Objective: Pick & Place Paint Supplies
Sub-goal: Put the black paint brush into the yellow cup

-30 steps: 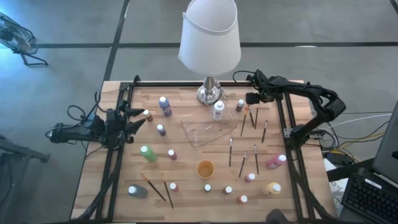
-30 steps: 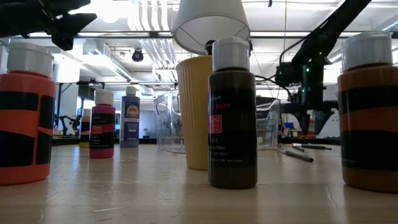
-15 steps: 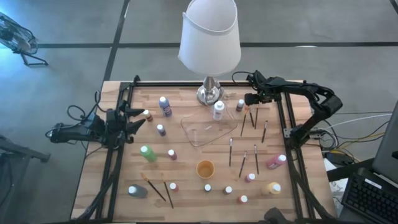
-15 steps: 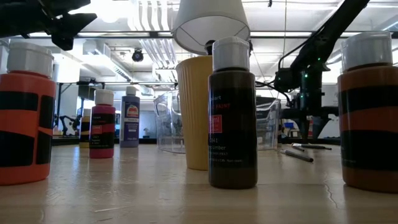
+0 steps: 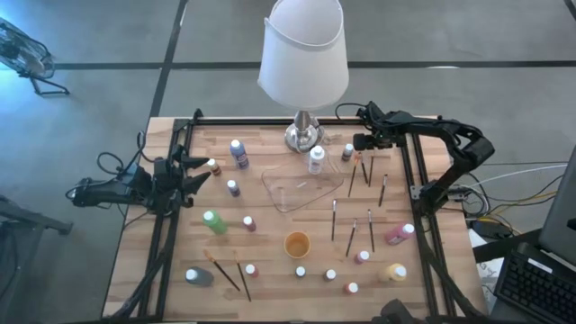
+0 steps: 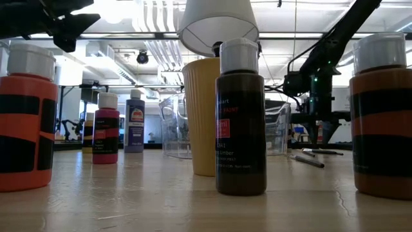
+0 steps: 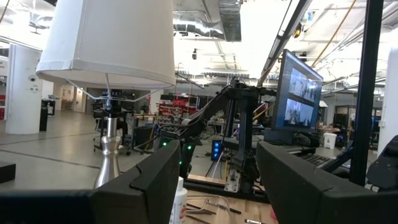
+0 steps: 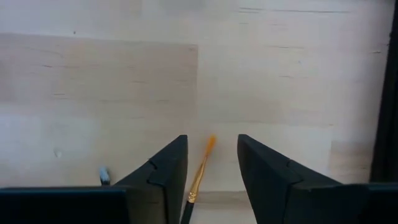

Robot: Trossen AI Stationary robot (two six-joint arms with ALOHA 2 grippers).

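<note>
Hovering over far right part of pale butcher-block wooden table point(image 5: 270, 270): right gripper point(image 8: 211, 163), blunt dark fingers parted, nothing held between them. Directly below gap, thin brush with orange bristle tip and golden ferrule point(image 8: 200, 172), lying flat, not clamped, pads clear of it on both sides.

Parked at left table edge above black frame rail: left gripper point(image 5: 200, 173), matte dark fingers spread wide, empty, aimed across table toward lamp.

Scattered over tabletop: small cylindrical white-capped paint bottles. Standing near lamp: purple bottle point(image 5: 238, 152) and white bottle point(image 5: 316, 159). Standing left of centre: green bottle point(image 5: 214, 221). Standing near right rail: pink bottle point(image 5: 399, 234) and yellow bottle point(image 5: 394, 272). Standing at front left: grey bottle point(image 5: 199, 276).

Lying roughly parallel right of tray: several slim dark-handled brushes point(image 5: 351, 237). Side by side at front left: two more brushes point(image 5: 231, 274).

Sitting at centre: clear, glossy, angular plastic tray point(image 5: 274, 191), empty. Standing just in front of it: ribbed orange round cup point(image 5: 297, 244). Standing at far edge: lamp with smooth white tapered shade point(image 5: 303, 52) on polished metal base point(image 5: 303, 136).
</note>
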